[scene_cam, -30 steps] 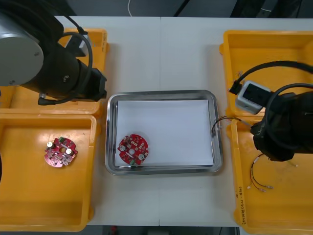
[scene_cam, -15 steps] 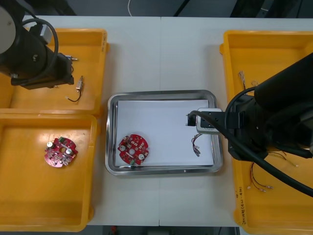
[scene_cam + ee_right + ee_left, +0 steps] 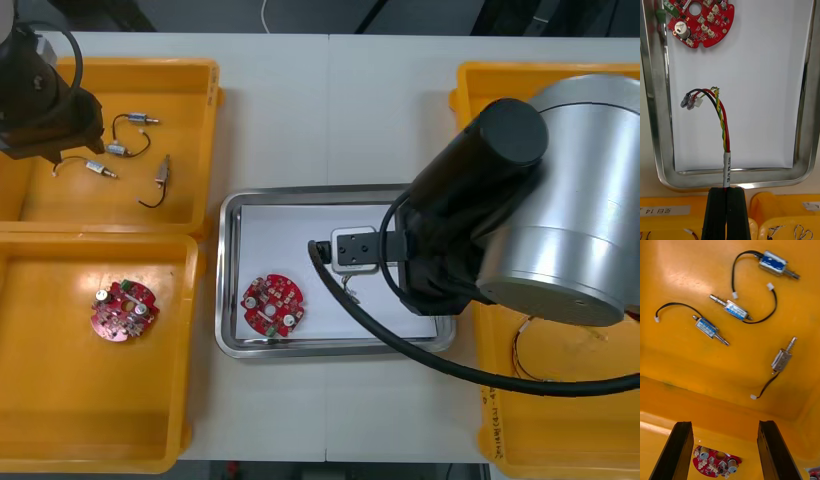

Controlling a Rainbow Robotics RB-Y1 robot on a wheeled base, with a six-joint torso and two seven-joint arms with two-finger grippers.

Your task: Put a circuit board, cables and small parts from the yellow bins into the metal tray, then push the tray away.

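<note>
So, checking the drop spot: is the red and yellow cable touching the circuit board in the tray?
Apart. The right wrist view shows bare white tray between the circuit board and the cable held by the right gripper.

Beneath me lies a pale surface point(image 3: 330, 110) with a thin seam point(image 3: 328, 90) running down its middle, and a white cord point(image 3: 264, 15) curls just beyond its far edge.

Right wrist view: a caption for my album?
Right gripper holds a red and yellow cable above the metal tray.
</note>
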